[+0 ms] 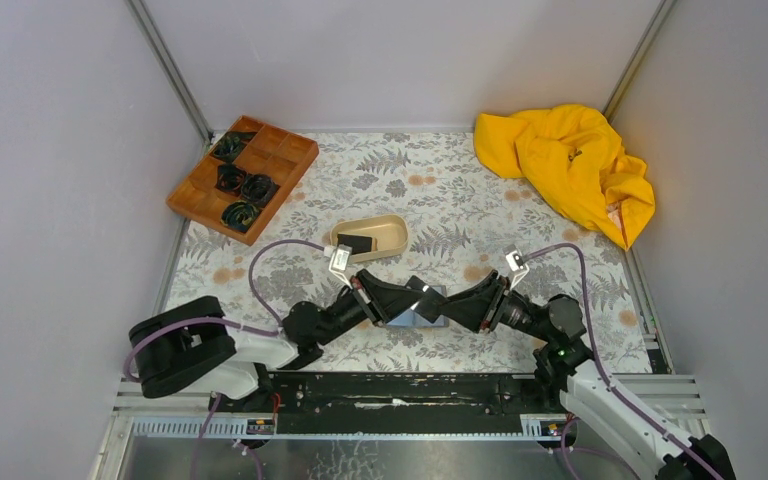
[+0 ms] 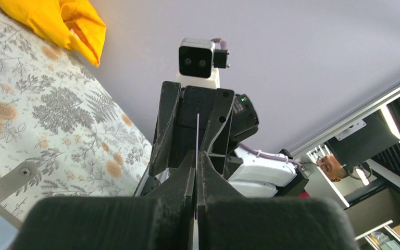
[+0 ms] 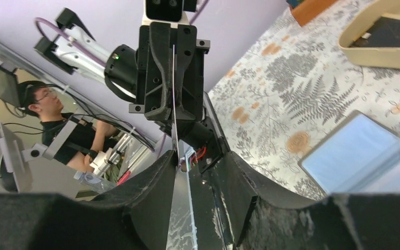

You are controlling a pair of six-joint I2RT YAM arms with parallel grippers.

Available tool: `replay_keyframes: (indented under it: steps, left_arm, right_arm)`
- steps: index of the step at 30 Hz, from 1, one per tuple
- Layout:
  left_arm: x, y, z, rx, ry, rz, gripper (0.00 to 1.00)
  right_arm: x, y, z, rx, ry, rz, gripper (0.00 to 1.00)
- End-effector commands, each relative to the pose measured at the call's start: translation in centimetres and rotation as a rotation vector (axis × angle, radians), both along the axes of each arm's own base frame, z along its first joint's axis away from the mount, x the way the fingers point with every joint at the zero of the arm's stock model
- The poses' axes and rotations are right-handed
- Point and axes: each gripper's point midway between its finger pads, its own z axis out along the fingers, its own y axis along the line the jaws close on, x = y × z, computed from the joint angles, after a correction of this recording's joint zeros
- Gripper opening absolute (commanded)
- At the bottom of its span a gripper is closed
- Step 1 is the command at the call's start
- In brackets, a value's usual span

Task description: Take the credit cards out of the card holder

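The fingers of the left gripper point(image 2: 196, 161) fill the foreground of the left wrist view. They are pressed together on a thin card point(image 2: 197, 133), which is held roughly flat above the table point(image 1: 440, 190). At the far left of the top view a brown tray point(image 1: 295, 148) is placed, with black items point(image 1: 243, 212) in some compartments, well apart from the work. Nearer the middle a beige tray point(image 3: 375, 54) is found, and a dark card point(image 1: 357, 243) lies inside it, probably one taken out already. Below the two meeting grippers the card holder point(image 3: 351, 156) is spread open on the table, pale blue side up; whether more cards are kept in its pockets cannot be told. The right gripper point(image 3: 202, 156) is set opposite the left one with its jaws apart. The far end of the card stands in the gap and free space is visible beside it, so no grip is judged there. At the far right a yellow cloth point(image 1: 565, 165) is heaped.

The card is judged light, stiff and smooth, so it can slip. It should be pinched on its two flat faces near a short edge. The holder looks soft and light — it would likely be dragged along unless it is pinned down when a card is pulled.
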Motion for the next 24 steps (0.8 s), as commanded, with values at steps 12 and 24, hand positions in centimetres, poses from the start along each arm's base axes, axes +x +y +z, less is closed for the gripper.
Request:
replay_keyframes:
  steps: [12,24]
  left_arm:
    - [0.5,2.4,3.7,-0.129,-0.049,0.171,0.0]
    - [0.5,1.7,3.7,-0.122,-0.047,0.161,0.0]
  right_arm:
    - [-1.2,0.1,6.4,0.207,-0.159,0.072,0.36]
    - [-0.5,0.5,6.4,0.192,-0.145,0.064,0.31]
